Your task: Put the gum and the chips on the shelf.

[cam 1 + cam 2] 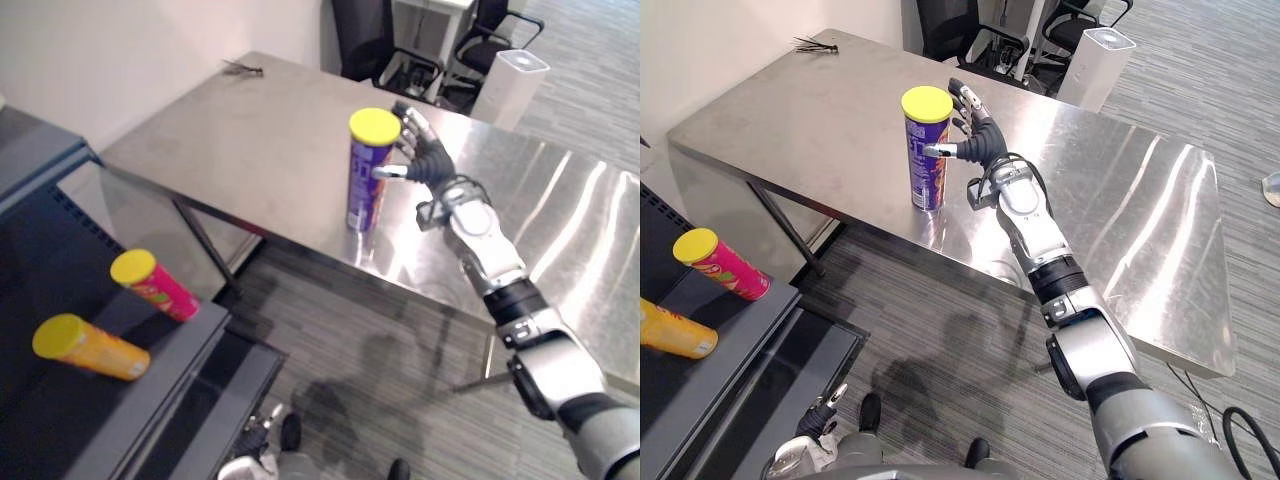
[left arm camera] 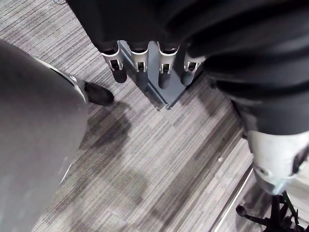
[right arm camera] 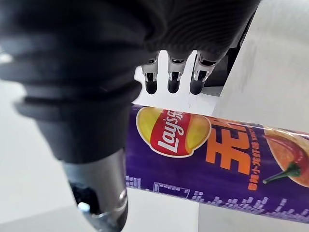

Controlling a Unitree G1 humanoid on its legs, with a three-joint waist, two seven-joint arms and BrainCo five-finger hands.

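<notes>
Purple chips can [image 1: 365,175] could topple.
Our right hand [image 1: 428,160] flanks it, fingers apart, nothing clamped; we fear an off-centre nudge.

brushed steel table [image 1: 1120,190], glossy can [image 1: 927,160]

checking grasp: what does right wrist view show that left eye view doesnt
Right wrist view: the right hand with straight fingers past the purple chips can, not curled round it. Left eye view: that can upright on the steel table, a pink can and an orange can standing on the dark shelf. Both: the hand beside the can.
</notes>
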